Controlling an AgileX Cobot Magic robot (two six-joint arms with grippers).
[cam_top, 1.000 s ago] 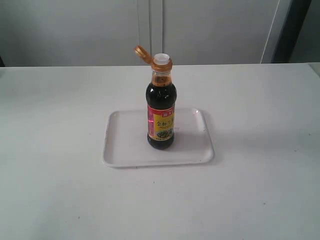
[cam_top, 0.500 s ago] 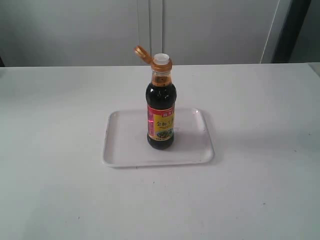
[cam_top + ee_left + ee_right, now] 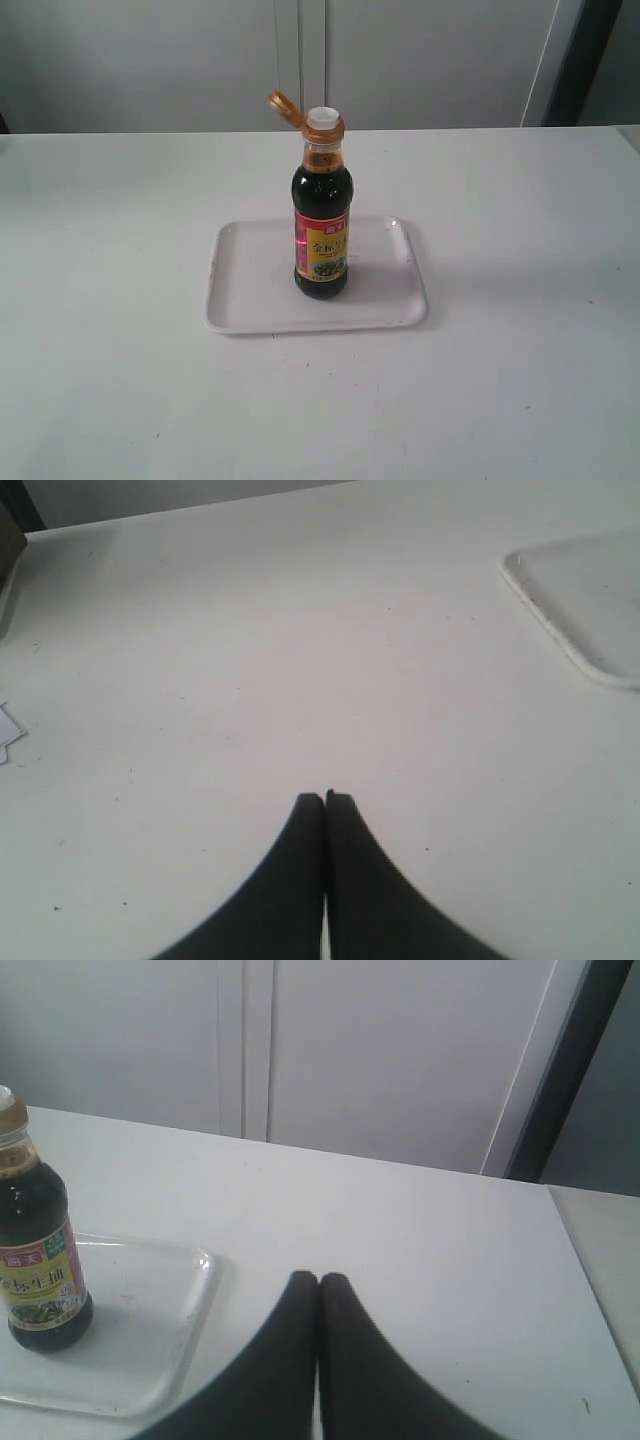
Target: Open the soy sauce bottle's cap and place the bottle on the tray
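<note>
The soy sauce bottle (image 3: 321, 225) stands upright in the middle of the white tray (image 3: 245, 290). Its orange-gold cap (image 3: 283, 107) is flipped back on its hinge, and the white spout (image 3: 322, 116) is bare. Neither arm shows in the exterior view. In the left wrist view my left gripper (image 3: 325, 798) is shut and empty over bare table, with a corner of the tray (image 3: 590, 610) off to one side. My right gripper (image 3: 318, 1278) is shut on nothing, away from the bottle (image 3: 38, 1270) and the tray (image 3: 160, 1330).
The white table (image 3: 520, 380) runs all round the tray. A pale wall with a dark vertical strip (image 3: 585, 60) stands behind it. A scrap of paper (image 3: 8, 732) lies at the edge of the left wrist view.
</note>
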